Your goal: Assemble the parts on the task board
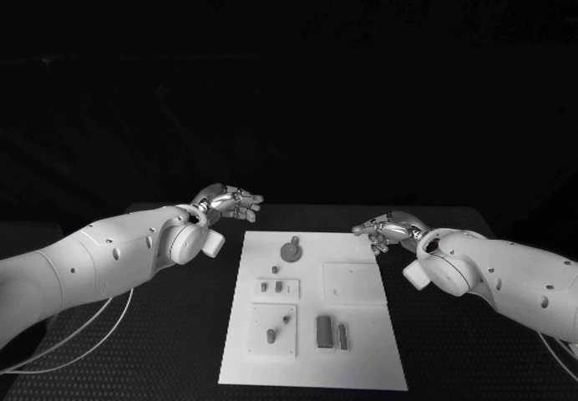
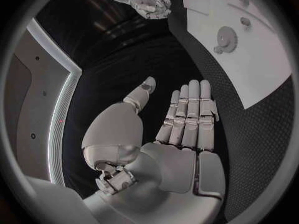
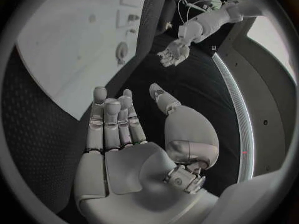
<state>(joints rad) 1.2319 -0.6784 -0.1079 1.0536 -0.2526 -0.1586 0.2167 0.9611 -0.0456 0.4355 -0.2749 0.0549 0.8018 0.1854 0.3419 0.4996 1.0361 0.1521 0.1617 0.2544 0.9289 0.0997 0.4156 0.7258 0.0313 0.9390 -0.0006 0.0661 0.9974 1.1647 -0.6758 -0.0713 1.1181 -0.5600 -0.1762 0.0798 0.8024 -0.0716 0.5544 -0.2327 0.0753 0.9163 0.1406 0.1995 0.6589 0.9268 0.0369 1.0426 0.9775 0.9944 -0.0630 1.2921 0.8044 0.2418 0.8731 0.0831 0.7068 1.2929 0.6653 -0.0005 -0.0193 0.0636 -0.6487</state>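
Observation:
The white task board (image 1: pixel 362 368) lies in the middle of the black table. On it are a round gear-like part (image 1: pixel 291 247) at the far end, several small parts (image 1: pixel 280 286) mid-board, and two upright block parts (image 1: pixel 324 330) nearer me. My left hand (image 1: pixel 229 203) hovers beyond the board's far left corner, holding nothing. My right hand (image 1: pixel 386 230) hangs at the far right corner, also holding nothing. In the left wrist view my left hand (image 2: pixel 187 119) has straight fingers and the thumb apart, with the board (image 2: pixel 255 69) and gear (image 2: pixel 226 36) beside it. The right wrist view shows my right hand (image 3: pixel 115 129) likewise flat.
Raised white plates sit on the board: a square one (image 1: pixel 352 282) on the right and two smaller ones (image 1: pixel 273 344) on the left. White cables (image 1: pixel 73 338) trail from my left arm over the table. The right hand (image 2: pixel 152 5) and the left hand (image 3: pixel 174 52) each appear in the other's wrist view.

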